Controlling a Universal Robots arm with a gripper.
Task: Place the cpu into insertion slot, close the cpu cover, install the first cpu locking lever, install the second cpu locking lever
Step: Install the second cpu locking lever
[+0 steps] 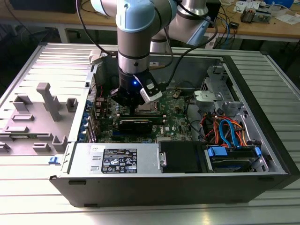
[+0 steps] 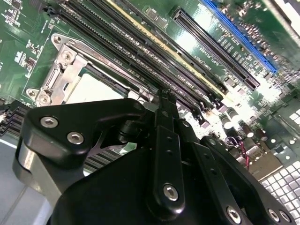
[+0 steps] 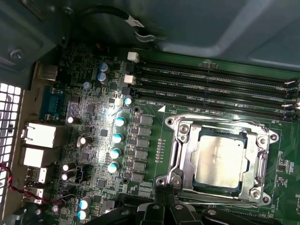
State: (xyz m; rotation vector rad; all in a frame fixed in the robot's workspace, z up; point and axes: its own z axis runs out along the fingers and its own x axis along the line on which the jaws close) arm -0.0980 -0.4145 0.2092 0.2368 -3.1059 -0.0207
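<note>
First wrist view shows the small flat square cpu (image 3: 219, 162) with its dull silver-grey top lying in the insertion slot (image 3: 174, 180), the square socket with a silver rim on the green circuit board (image 3: 154, 154). The thin silver cpu cover (image 3: 257, 159), a frame with a cut-out middle, lies flat around the chip. My black gripper (image 3: 161, 206) hovers right at the socket's edge, and my fingers are pressed together. In the second wrist view my gripper (image 2: 161, 101) hangs just over the socket's rim beside the long black memory slots (image 2: 140, 47). In the exterior view I reach down into the open grey computer case (image 1: 262, 136), over the board's middle.
</note>
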